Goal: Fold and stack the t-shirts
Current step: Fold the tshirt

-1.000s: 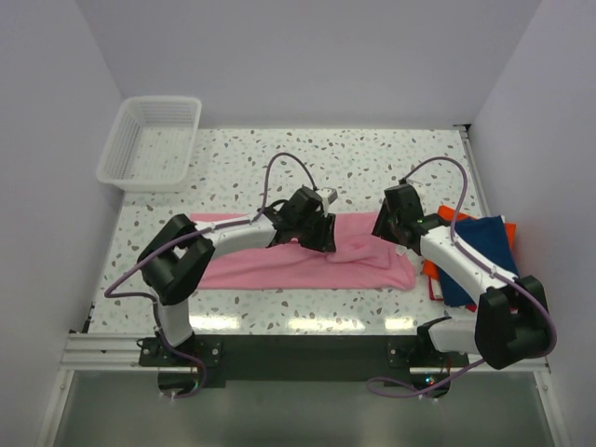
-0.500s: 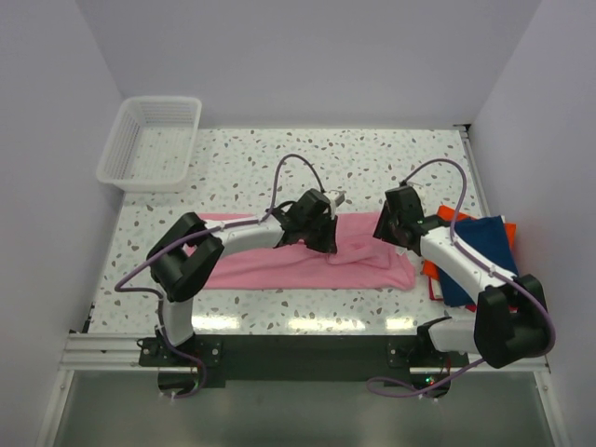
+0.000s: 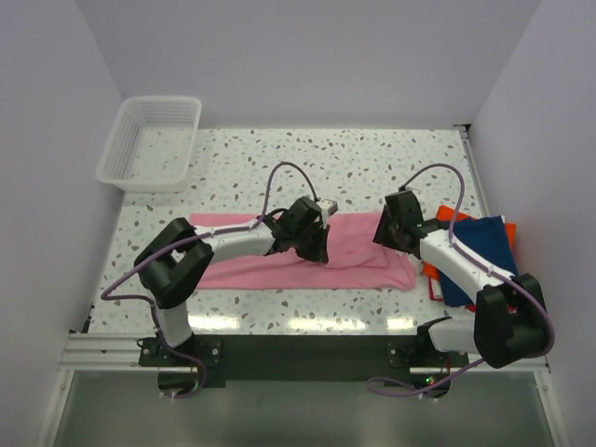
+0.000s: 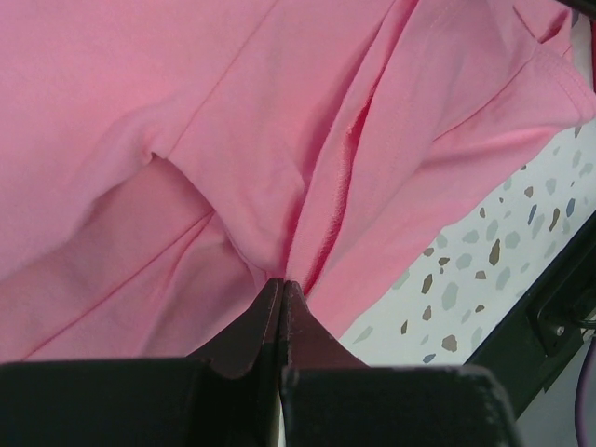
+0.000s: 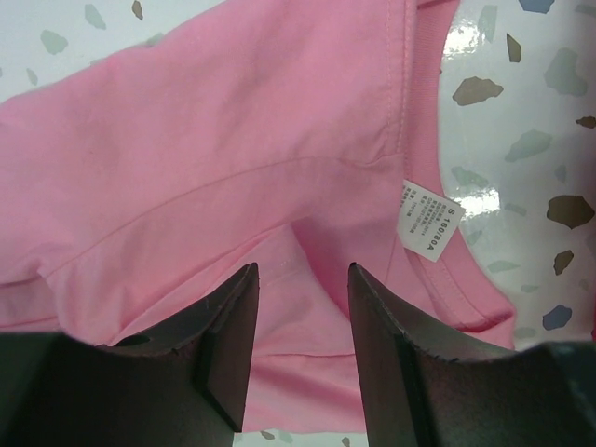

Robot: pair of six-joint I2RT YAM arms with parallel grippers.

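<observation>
The light pink t-shirt [image 3: 247, 265] lies as a long creased band across the tabletop [image 3: 354, 168], the left tool [image 4: 280, 284] pressed together on a raised fold and the right tool [image 5: 298, 272] spread above its label end. The navy blue t-shirt [image 3: 484, 247] lies folded on the orange-red t-shirt [image 3: 451, 214] at the right edge. The tabletop is white speckled terrazzo, with pale walls [image 3: 307, 56] around and a white mesh basket [image 3: 149, 140] at the far left.

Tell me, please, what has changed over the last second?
The left gripper, pinching the pink shirt, pulled back left and nearer; the shirt's bunched right half lies flatter. The open right gripper, navy shirt, orange shirt and basket stayed put.
</observation>
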